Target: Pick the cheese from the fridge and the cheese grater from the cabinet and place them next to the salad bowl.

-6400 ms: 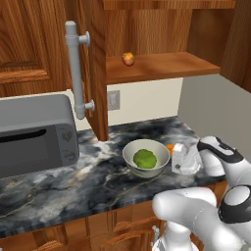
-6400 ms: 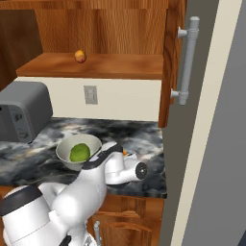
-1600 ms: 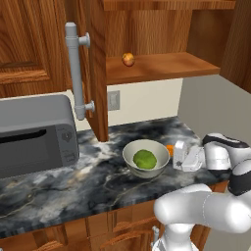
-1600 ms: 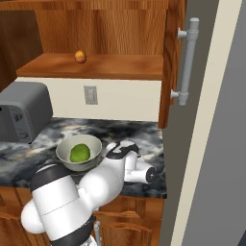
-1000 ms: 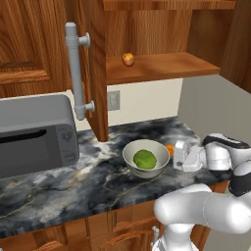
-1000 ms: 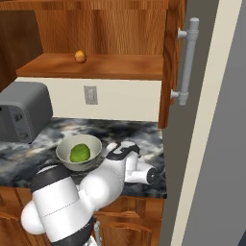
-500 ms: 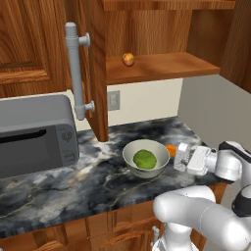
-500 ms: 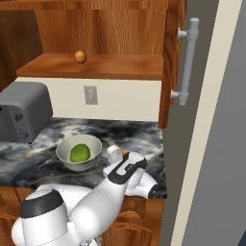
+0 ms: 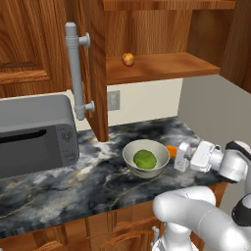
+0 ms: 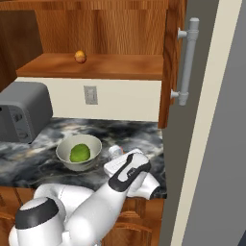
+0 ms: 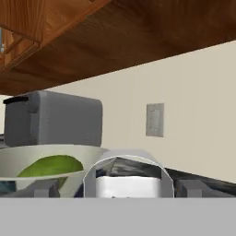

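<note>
Hand view: cheese grater [image 11: 128, 179] between wide-apart gripper [image 11: 118, 189] fingers (salad bowl [image 11: 27, 162] beside).

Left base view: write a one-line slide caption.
Open end effector beside small silvery-white box grater, next to off-white round salad bowl on dark marbled counter.

No readable text, labels, brands or numbers anywhere; microwave [image 9: 34, 135] panel in left base view shows only blurred marks.
</note>
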{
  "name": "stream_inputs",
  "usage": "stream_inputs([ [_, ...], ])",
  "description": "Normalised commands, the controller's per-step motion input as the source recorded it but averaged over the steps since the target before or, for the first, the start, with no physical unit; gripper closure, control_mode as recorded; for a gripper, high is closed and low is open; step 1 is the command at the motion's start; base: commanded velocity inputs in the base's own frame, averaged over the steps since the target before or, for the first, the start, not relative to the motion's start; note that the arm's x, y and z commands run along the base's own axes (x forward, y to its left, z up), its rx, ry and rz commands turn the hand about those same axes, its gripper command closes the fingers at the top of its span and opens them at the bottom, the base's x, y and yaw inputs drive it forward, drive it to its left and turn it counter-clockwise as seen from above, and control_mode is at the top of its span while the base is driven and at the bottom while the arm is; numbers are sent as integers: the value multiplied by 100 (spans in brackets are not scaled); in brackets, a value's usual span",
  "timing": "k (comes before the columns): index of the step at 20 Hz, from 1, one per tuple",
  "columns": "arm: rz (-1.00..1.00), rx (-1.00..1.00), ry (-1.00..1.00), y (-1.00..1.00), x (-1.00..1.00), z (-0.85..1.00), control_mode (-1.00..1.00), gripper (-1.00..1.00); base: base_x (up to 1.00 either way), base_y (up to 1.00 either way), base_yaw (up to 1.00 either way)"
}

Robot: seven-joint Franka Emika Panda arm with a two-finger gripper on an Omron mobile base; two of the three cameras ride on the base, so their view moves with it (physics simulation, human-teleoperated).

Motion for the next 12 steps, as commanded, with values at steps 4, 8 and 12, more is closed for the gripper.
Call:
stream_inputs([
  [4, 0, 7, -6, -7, 0, 74, -100, -100, 0, 0, 0],
  [8, 0, 3, -2, 0, 0, 77, -100, -100, 0, 0, 0],
  [12, 0, 0, 9, 4, -3, 62, -100, -100, 0, 0, 0],
])
